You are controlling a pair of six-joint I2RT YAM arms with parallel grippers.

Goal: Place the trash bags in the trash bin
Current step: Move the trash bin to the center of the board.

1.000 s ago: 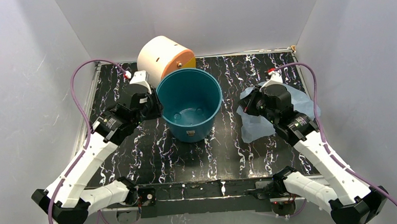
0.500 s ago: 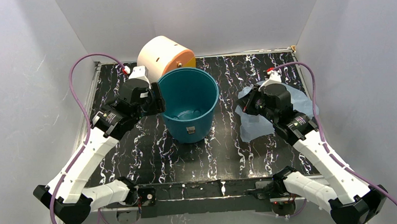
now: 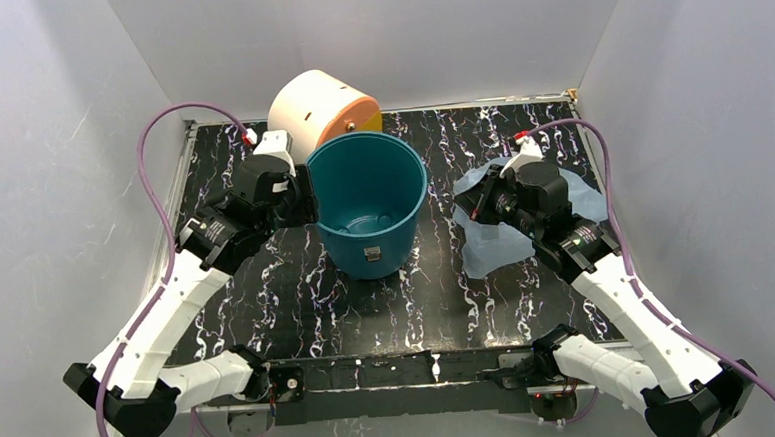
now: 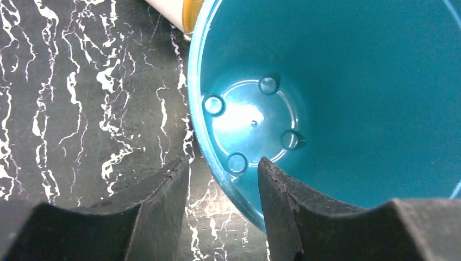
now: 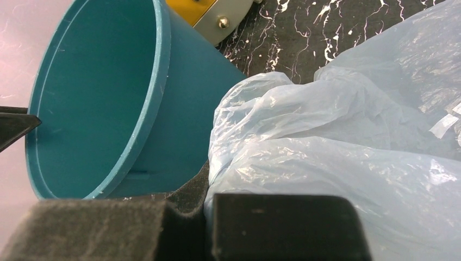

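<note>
Right now the pale blue trash bag [image 5: 326,163] hangs crumpled from the right gripper over the black marbled table [image 3: 298,303], to the right of the teal trash bin [image 3: 395,253] and close beside it. It is thin, crinkly film that looks featherlight, limp and slippery, and it will likely billow and trail. A bunched fold near its edge seems the best hold. The right gripper [image 5: 209,217] is clamped tight on such a fold at the bag's bin-side edge. The left gripper [image 4: 223,179] stands half open astride the bin's left rim, one finger inside and one outside, not squeezing it. Nothing is in the bin.
</note>
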